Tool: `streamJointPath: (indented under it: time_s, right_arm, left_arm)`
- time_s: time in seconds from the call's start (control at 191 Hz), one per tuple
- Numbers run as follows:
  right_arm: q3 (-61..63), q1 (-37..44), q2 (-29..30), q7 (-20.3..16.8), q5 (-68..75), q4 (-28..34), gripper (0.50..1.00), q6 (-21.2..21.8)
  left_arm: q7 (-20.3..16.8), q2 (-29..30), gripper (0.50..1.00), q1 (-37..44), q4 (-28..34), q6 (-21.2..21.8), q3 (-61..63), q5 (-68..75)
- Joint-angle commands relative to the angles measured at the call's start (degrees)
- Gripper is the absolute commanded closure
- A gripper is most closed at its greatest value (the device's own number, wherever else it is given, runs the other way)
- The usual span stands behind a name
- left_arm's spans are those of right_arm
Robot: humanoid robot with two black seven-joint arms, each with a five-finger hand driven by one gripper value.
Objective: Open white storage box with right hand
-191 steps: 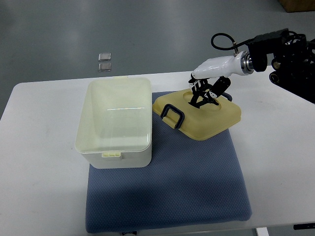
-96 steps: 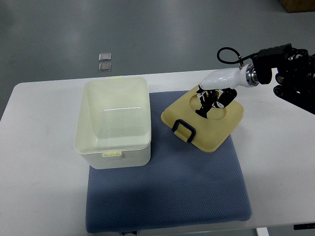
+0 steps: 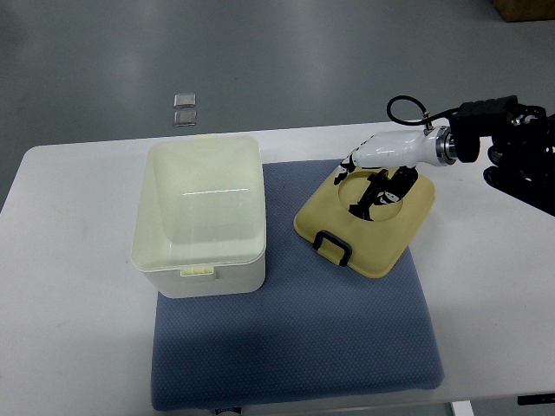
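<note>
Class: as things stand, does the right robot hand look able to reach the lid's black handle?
Probably yes: the right robot hand is over the lid, and nothing covers the black handle.

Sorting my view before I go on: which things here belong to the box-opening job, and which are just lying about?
Job: white storage box, open; its lid with black handle, lying on the blue mat; right hand on the lid.

Lying about: two small clear packets on the floor beyond the table.

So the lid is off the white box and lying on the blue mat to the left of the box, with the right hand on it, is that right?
Not quite. The top view shows the lid lying on the blue mat to the right of the white box, not the left. The rest holds: the box is open and the right hand is on the lid.
</note>
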Motion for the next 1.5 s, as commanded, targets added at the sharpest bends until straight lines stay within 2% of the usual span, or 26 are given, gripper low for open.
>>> streamJointPath:
  time_s: [0.0, 0.366, 0.455, 0.508, 0.513, 0.565, 0.79, 1.015, 1.115, 1.497]
  right_arm:
    - [0.1, 0.3, -0.5, 0.3, 0.1, 0.1, 0.593, -0.1]
    - [0.5, 4.2, -4.8, 3.5, 4.0, 0.1, 0.591, 0.6]
    - [1.0, 5.2, -6.0, 3.5, 11.8, 0.1, 0.593, 1.6]
    - [1.0, 5.2, -6.0, 3.5, 11.8, 0.1, 0.593, 1.6]
    - [2.9, 5.0, -6.7, 3.0, 18.9, -0.2, 0.593, 2.3]
    - [5.0, 4.5, -7.1, 2.8, 25.3, -0.6, 0.593, 2.7]
    - [11.5, -5.2, -6.7, -1.4, 56.0, -1.6, 0.593, 0.9]
    - [19.9, -17.0, 0.5, -3.6, 77.0, -3.2, 0.591, -8.9]
    - [21.1, -19.4, 2.5, -3.6, 81.2, -3.3, 0.589, -10.2]
    - [21.4, -23.9, 4.9, -2.9, 84.5, -3.3, 0.572, -9.6]
  left_arm:
    - [-0.1, 0.0, 0.5, 0.0, 0.1, 0.0, 0.0, 0.0]
    - [-0.1, 0.0, 0.5, 0.0, 0.2, 0.0, 0.0, 0.0]
    - [-0.1, 0.0, 0.5, 0.0, 0.2, 0.0, 0.0, 0.0]
    - [-0.1, 0.0, 0.5, 0.0, 0.2, 0.0, 0.0, 0.0]
    - [-0.1, 0.0, 0.5, 0.0, 0.2, 0.0, 0.0, 0.0]
    - [-0.1, 0.0, 0.5, 0.0, 0.2, 0.0, 0.0, 0.0]
    - [-0.1, 0.0, 0.5, 0.0, 0.2, 0.0, 0.0, 0.0]
    - [-0.1, 0.0, 0.5, 0.0, 0.0, 0.0, 0.0, 0.0]
    - [-0.1, 0.0, 0.5, 0.0, -0.2, 0.0, 0.0, 0.0]
    - [0.0, 0.0, 0.5, 0.0, 0.2, 0.0, 0.0, 0.0]
